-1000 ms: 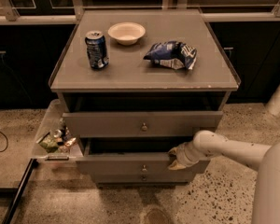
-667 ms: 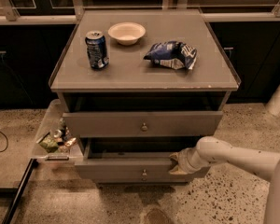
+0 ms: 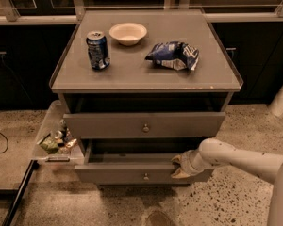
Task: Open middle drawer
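The grey cabinet [image 3: 146,76] shows two drawer fronts, each with a small round knob. The uppermost drawer [image 3: 108,125] has the taller front and stands slightly ajar. Below it, the middle drawer [image 3: 118,173] is shallower and pulled partly out, with its dark inside showing behind the front. The lowest drawer is hidden beneath it. My gripper [image 3: 178,167] comes in from the right on a white arm [image 3: 240,159]. Its tan fingers [image 3: 178,159] are partly open over the right part of the middle drawer's front panel, to the right of the knob [image 3: 145,176].
On the cabinet top stand a blue can [image 3: 98,50], a white bowl [image 3: 128,33] and a blue chip bag [image 3: 173,55]. A clear bin [image 3: 47,126] with small items hangs at the cabinet's left side. Speckled floor [image 3: 226,201] lies in front, with dark cabinets behind.
The middle drawer has slid further out toward the camera, and my gripper has moved with it, down and toward the front. The things on the top have not moved.
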Controlling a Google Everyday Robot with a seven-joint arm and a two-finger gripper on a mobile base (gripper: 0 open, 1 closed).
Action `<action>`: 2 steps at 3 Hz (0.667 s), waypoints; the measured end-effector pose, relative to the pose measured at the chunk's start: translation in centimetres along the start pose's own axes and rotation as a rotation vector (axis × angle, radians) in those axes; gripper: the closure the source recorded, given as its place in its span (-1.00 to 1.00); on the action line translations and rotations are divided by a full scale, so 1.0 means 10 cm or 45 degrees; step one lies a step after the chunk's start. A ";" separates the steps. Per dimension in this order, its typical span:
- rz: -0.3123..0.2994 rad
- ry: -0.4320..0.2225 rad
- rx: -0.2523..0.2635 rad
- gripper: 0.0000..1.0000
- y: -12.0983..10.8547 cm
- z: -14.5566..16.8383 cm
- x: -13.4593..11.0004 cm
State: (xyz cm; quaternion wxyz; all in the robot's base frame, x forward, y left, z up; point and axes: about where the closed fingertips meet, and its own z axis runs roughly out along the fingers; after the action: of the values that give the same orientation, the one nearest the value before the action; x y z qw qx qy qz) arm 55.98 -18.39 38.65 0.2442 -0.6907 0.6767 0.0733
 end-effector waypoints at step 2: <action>0.000 0.000 0.000 -0.15 0.00 -0.01 -0.02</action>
State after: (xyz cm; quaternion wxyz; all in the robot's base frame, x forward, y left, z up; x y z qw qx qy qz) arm 55.96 -18.31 38.84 0.2442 -0.6907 0.6767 0.0734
